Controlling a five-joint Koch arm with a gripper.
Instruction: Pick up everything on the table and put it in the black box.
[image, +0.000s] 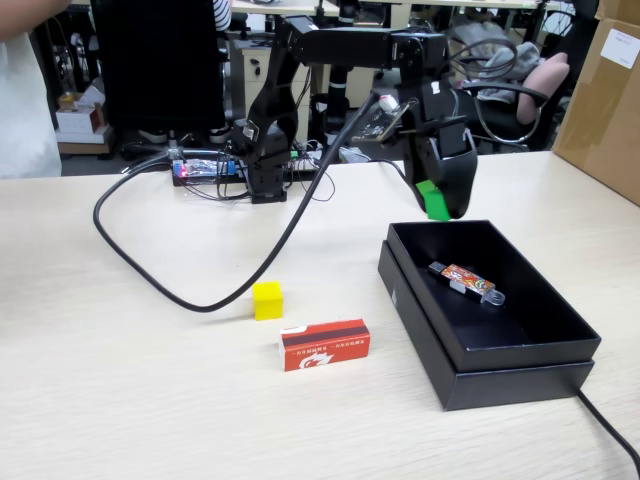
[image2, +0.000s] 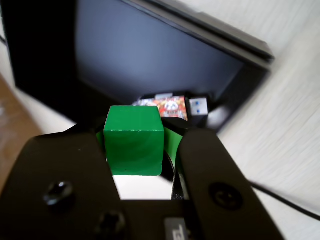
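So on my feed right now the claw (image: 440, 200) is clamped on the green cube (image: 432, 199), holding it up in the air in the upper right of the fixed view, right over the far rim of the black box (image: 455, 345). The wrist view backs this up: the green cube (image2: 134, 140) sits squeezed between the two black jaws in the middle of the frame, and the dark inside of the black box (image2: 150, 55) fills the upper half behind it. Inside the box there's a little orange-patterned stick (image: 467, 282) with a clear end, lying on the floor of the box toward the right center of the fixed view; in the wrist view the orange-patterned stick (image2: 170, 106) peeks out just above the cube. The yellow cube (image: 267, 300) is sitting on the table (image: 120, 380) in the middle of the fixed view, left of the box and well clear of it. Just below and to the right of it, close but not touching, the red-and-white carton (image: 324, 345) with the black stripe lies flat on its long side, between the yellow cube and the box. A thick black cable (image: 150, 275) loops across the table from the arm's base (image: 267, 180) in the upper center of the frame and curves past the yellow cube. A brown cardboard carton (image: 600, 100) sits at the far right edge.
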